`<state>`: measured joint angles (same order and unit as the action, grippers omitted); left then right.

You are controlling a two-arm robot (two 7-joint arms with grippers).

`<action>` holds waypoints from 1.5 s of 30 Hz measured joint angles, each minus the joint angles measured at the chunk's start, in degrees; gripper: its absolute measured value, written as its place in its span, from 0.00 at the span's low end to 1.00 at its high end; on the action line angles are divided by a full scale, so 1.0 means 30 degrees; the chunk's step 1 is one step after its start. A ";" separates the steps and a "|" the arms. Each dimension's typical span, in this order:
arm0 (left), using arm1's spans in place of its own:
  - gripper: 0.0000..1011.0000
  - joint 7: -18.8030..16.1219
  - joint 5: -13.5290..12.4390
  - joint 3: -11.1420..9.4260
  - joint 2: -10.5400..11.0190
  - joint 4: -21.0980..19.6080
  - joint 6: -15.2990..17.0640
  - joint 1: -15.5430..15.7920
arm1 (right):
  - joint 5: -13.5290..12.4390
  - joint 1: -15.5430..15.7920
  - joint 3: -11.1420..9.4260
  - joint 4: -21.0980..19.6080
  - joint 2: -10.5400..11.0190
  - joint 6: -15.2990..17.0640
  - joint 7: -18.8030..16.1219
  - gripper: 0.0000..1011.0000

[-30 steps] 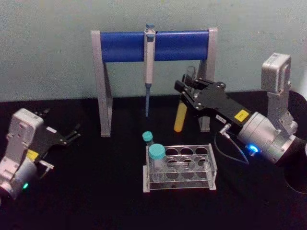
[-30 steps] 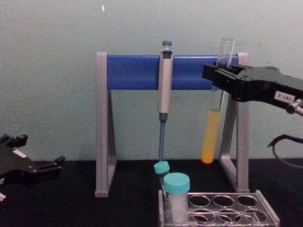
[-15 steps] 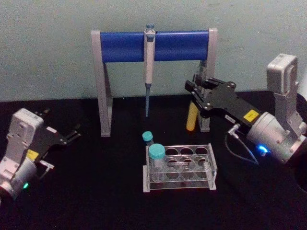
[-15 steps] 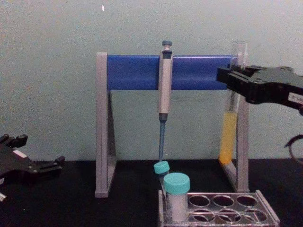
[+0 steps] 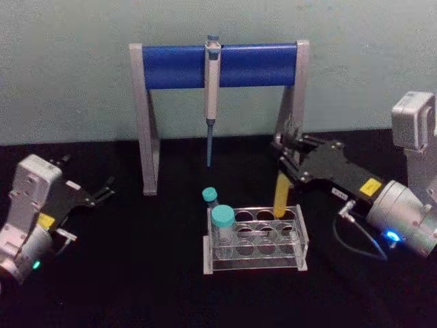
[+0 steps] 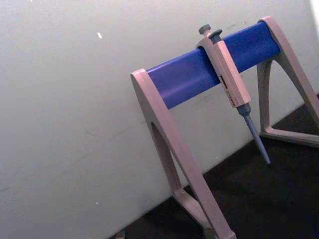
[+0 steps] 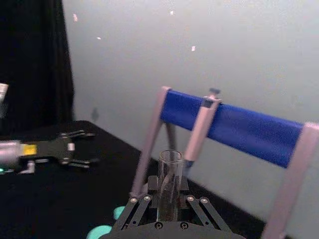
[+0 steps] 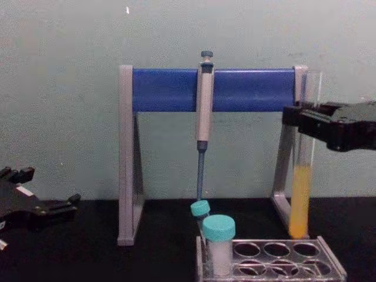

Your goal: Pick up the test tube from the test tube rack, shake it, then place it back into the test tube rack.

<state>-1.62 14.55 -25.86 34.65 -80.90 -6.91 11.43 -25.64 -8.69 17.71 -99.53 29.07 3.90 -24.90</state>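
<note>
- Your right gripper holds the test tube, fingers closed on the upper part of the glass.
- The test tube is thin, clear and uncapped. It hangs upright, and its open mouth stands above the fingers.
- Below the fingers, yellow liquid fills the lower part of the tube, down to the round bottom.
- The test tube rack, low and clear with rows of round holes, lies directly beneath your right gripper.
- The tube's bottom sits about level with the rack's top, over the far row. Whether it has entered a hole cannot be told.
- A teal-capped tube stands at the rack's end farthest from your right gripper.
- Behind the right gripper stands the pipette stand, with a grey pipette hanging at mid-bar.
- Your left gripper rests well apart from the rack, fingers spread and holding nothing.
</note>
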 joint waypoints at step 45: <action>0.99 0.0000 0.0000 -0.0001 0.0000 0.0000 -0.0001 0.0000 | -0.0098 -0.2186 0.0893 0.2843 -0.1914 -0.1836 0.0143 0.23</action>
<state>-1.62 14.55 -25.86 34.65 -80.90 -6.91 11.43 -25.94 -15.25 20.39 -91.01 23.32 -1.61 -24.47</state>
